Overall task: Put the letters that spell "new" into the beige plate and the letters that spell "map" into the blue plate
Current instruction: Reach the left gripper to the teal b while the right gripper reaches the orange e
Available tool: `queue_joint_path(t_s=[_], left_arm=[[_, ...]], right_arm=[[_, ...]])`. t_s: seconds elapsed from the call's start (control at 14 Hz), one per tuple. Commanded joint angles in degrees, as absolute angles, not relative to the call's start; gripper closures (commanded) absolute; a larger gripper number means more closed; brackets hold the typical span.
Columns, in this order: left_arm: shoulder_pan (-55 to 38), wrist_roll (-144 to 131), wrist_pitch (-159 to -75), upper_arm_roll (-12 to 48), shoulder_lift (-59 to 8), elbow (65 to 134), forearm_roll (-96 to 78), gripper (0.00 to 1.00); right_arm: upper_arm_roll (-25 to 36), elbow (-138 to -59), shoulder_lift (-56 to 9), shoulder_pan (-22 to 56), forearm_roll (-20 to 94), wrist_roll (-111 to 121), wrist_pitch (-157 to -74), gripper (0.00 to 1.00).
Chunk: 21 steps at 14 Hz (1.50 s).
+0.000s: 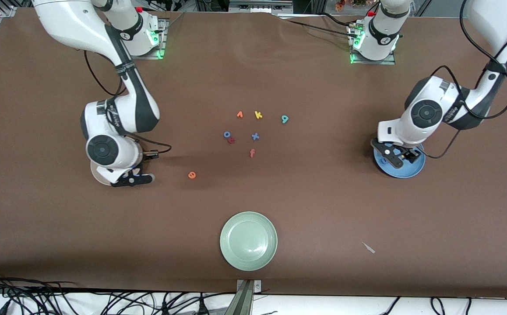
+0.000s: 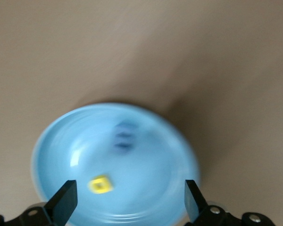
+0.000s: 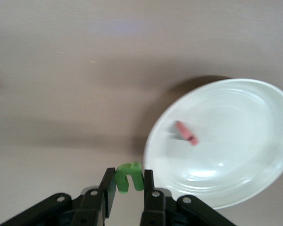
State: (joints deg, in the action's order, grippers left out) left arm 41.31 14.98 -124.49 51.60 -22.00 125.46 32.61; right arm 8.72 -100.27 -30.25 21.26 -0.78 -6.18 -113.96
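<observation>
Resting in the blue plate (image 2: 56,141) are the yellow looped letter (image 2: 100,184) and the blue "m" (image 2: 124,136), the latter blurred in the left wrist view; the plate sits toward the left arm's end of the surface (image 1: 323,210). The left pincer (image 2: 130,200) hangs just over that plate, fingers spread wide and released, nothing between them. The pinkish-red "w" (image 3: 186,133) lies in the beige plate (image 3: 254,179), which sits toward the right arm's end of the surface and is mostly covered by the right arm in the front view. The right pincer (image 3: 129,181) is clenched on the green "n" (image 3: 128,176), held above the bare surface just beside the beige plate's rim. The orange "e" (image 1: 191,175) lies on the surface between the beige plate and the middle cluster, nearer to the front camera than that cluster. The teal looped letter (image 1: 284,118) lies at the cluster's edge toward the left arm's end. Also in the cluster: yellow "k" (image 1: 258,115), a small orange letter (image 1: 240,114) beside it, blue "o" (image 1: 227,134) touching the small dark-red letter (image 1: 231,140), blue "x" (image 1: 255,136), orange "f" (image 1: 252,152). The pale green plate (image 1: 229,251) sits nearest the front camera, well apart from the rest.
</observation>
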Motion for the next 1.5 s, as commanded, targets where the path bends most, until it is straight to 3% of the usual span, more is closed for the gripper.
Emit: queue_joint_path(t_s=[0.0, 0.21, 0.28, 0.36, 0.43, 1.07, 1.42], left_arm=[[41.1, 5.3, -121.0, 58.1, -20.3, 124.6, 26.5, 0.0], [37.6, -8.7, -121.0, 61.0, -22.1, 124.8, 26.3, 0.0], [35.2, -13.1, -121.0, 61.0, -22.6, 124.7, 26.3, 0.0], [32.0, -17.7, -121.3, 61.0, -23.1, 124.7, 26.3, 0.0], [28.5, -22.1, -121.7, 61.0, -23.9, 124.6, 26.3, 0.0], [16.9, -36.3, -131.0, 60.1, -32.3, 125.6, 27.6, 0.0], [5.0, -46.3, -136.1, 50.7, -34.8, 124.8, 34.5, 0.0]], right_arm=[[9.6, -101.3, -30.4, 19.8, -0.1, -5.0, -114.6, 0.83], [9.6, -101.0, -32.1, 16.9, -0.4, -2.7, -116.5, 0.81], [9.6, -101.0, -32.3, 16.2, -0.4, -1.2, -117.3, 0.73], [9.5, -100.9, -32.3, 15.9, -0.1, -0.8, -117.8, 0.29], [9.5, -100.9, -32.3, 15.8, 0.1, -0.8, -117.8, 0.0], [9.0, -98.1, -32.9, 20.7, 10.0, -6.7, -119.0, 0.0], [9.0, -97.4, -35.2, 26.1, 10.2, -19.6, -125.3, 0.0]])
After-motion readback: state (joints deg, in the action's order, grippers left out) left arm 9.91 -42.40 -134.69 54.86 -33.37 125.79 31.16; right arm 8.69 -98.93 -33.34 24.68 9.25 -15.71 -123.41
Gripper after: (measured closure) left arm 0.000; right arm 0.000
